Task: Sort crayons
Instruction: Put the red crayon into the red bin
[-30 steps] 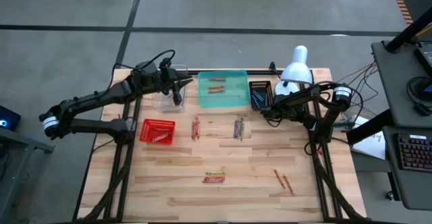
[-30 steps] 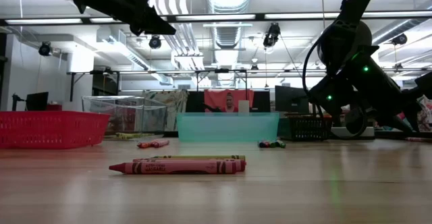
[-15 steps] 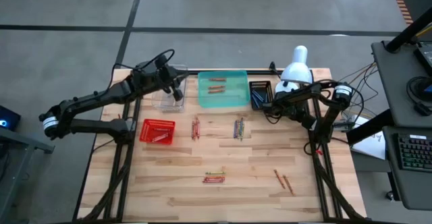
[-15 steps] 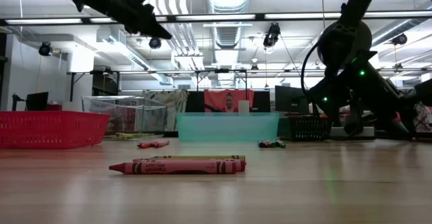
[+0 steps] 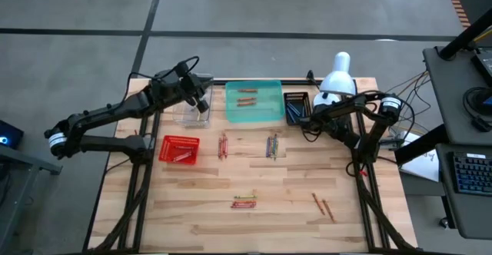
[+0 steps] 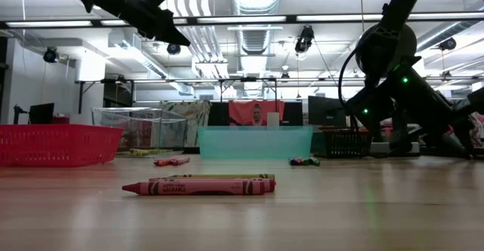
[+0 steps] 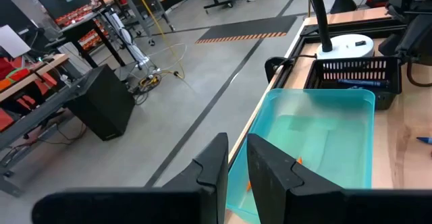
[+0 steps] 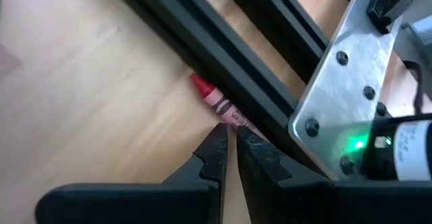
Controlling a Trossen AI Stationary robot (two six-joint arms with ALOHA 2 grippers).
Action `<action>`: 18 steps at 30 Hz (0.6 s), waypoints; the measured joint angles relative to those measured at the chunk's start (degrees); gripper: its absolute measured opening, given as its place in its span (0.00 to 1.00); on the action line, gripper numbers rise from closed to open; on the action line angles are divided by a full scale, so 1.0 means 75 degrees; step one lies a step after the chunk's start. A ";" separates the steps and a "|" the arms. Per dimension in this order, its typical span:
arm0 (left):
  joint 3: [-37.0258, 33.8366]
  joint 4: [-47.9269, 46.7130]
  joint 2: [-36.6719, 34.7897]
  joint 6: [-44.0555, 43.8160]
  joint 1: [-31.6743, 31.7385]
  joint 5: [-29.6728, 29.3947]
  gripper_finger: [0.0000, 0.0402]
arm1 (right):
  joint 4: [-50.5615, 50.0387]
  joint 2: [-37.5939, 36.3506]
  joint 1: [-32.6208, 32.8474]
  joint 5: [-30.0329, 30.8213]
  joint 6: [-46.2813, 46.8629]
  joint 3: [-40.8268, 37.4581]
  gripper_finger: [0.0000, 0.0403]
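Note:
My right gripper is shut and points slantwise down at a red crayon that lies on the wood along a black frame rail, close to the right arm's base. My left gripper is shut with nothing between its fingers and hangs high over the clear bin at the far left. Loose crayons lie flat on the table in small groups: reddish ones, mixed colours, a stack near the front and two orange ones. My right gripper's shut fingertips come slanting down at the red crayon about its middle. The crayon lies flat on the table against the rail, its pointed end free. One finger hides the rest, so I cannot tell whether the crayon is pinched or only touched.
A teal tray with orange crayons stands at the far middle. A black mesh basket with blue crayons is to its right. A red mesh basket sits at the left. A white lamp stands at the far right.
My left gripper has turned at the wrist above the clear bin, its tips swinging toward the table's far edge, and has stayed shut. My right gripper has swung a little toward the table's right edge, low over the table.

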 joint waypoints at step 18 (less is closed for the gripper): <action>0.0000 0.0018 0.0000 0.0000 -0.0001 -0.0003 0.10 | -0.0709 -0.0091 0.0003 0.0132 0.0261 0.0194 0.07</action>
